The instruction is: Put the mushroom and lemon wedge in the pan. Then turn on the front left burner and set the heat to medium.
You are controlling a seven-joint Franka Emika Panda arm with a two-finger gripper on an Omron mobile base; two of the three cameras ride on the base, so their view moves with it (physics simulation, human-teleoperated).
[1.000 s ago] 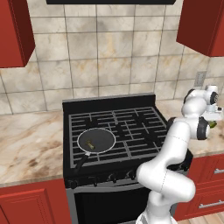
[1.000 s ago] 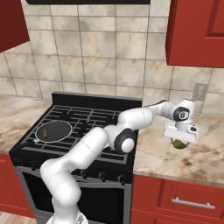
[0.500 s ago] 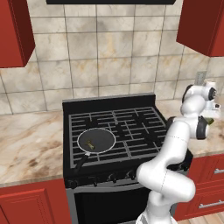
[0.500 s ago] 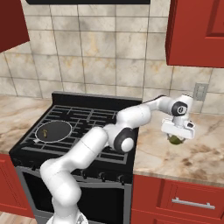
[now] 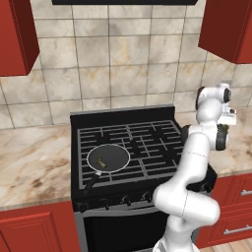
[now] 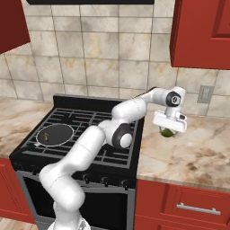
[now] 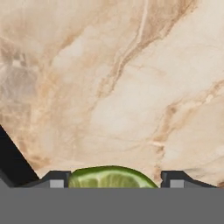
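Observation:
My gripper (image 6: 169, 129) hangs above the marble counter just right of the stove, shut on the yellow-green lemon wedge (image 6: 168, 132). The hand view has the lemon wedge (image 7: 111, 177) squeezed between the two dark fingertips (image 7: 57, 180), with bare marble below. From the left base view the gripper (image 5: 224, 125) sits behind the arm's upper links, a bit of the lemon wedge (image 5: 221, 127) peeking out. The black pan (image 5: 115, 153) rests on the front left burner, handle toward the front. A tiny tan mushroom (image 5: 101, 161) lies inside it, and the pan (image 6: 60, 131) holds that mushroom (image 6: 46, 135) in the right base view too.
The black stove (image 6: 96, 128) has raised grates and a row of knobs (image 5: 128, 199) along its front. Marble counter (image 6: 197, 152) runs on both sides, with red cabinets above and below. A wall outlet (image 6: 205, 94) sits behind the gripper.
The gripper has lifted a little and swung left toward the stove, carrying the lemon wedge. The pan and mushroom stay where they were.

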